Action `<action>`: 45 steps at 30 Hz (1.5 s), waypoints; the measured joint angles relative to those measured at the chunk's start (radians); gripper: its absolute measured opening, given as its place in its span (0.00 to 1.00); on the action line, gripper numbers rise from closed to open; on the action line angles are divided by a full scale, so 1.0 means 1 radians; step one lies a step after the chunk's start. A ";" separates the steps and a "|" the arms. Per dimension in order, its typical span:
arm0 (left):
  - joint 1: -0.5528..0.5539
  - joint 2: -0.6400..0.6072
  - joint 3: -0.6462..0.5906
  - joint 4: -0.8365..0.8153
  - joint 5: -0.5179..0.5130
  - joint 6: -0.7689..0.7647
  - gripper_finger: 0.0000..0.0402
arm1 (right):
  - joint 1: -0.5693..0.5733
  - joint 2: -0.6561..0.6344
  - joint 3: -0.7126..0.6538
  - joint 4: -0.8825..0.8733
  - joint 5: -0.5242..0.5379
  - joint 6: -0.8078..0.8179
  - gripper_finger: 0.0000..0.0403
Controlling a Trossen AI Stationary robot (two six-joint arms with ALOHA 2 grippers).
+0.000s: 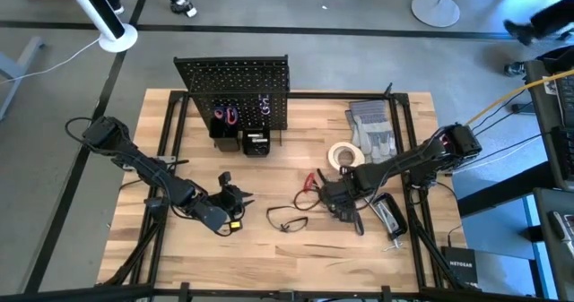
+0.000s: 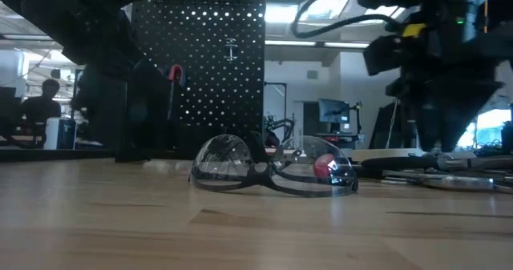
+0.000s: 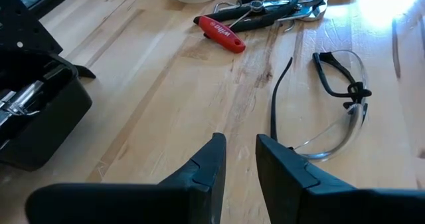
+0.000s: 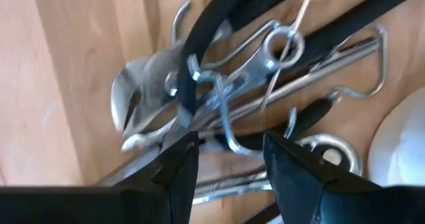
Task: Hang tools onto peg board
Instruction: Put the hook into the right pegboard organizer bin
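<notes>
left tool (image 1: pixel 235 197): lower left of centre in the high view, low over the worktop (image 1: pixel 296 253); fingers (image 3: pixel 206 164) set a narrow gap apart with nothing between them, pointed toward the safety glasses (image 1: pixel 287 221).

peg board (image 1: pixel 235 91): upper centre of the high view, upright at the back of the worktop, small black bins (image 1: pixel 242 142) at its foot; a few items already hang on its front, too small to name.

safety glasses: centre of the high view, lying loose, one temple arm stretched away from the left tool, apart from it.

red-handled driver (image 1: pixel 309 184): just right of centre, on the edge of the tool pile.

right tool (image 1: pixel 339 199): right of centre in the high view, down over the tangle of pliers (image 4: pixel 153 104), wire hooks (image 4: pixel 279 48) and bars; fingers part open, straddling the pile, no single piece clearly held.

white tape roll (image 1: pixel 344 155): right of centre, beside the pile; grey gloves (image 1: pixel 372 127) above it.

handling note, judged: the pile is interlocked. close on one handle only, near its pivot, and lift slowly and straight so hooks do not drag neighbours. the left tool is best placed for the glasses: take the frame at the bridge, not a lens.
</notes>
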 joint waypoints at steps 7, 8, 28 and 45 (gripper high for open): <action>0.001 0.000 0.000 0.000 0.000 0.000 0.18 | 0.016 0.000 -0.015 0.042 0.070 -0.022 0.42; 0.001 0.000 0.000 0.000 0.000 -0.001 0.18 | 0.016 0.000 -0.025 0.057 0.076 -0.022 0.42; 0.001 0.000 0.000 0.000 -0.004 -0.008 0.18 | 0.016 0.000 -0.074 0.086 0.093 -0.020 0.02; 0.001 0.000 0.000 0.005 -0.004 -0.010 0.18 | -0.075 0.000 0.038 0.631 0.286 -0.365 0.02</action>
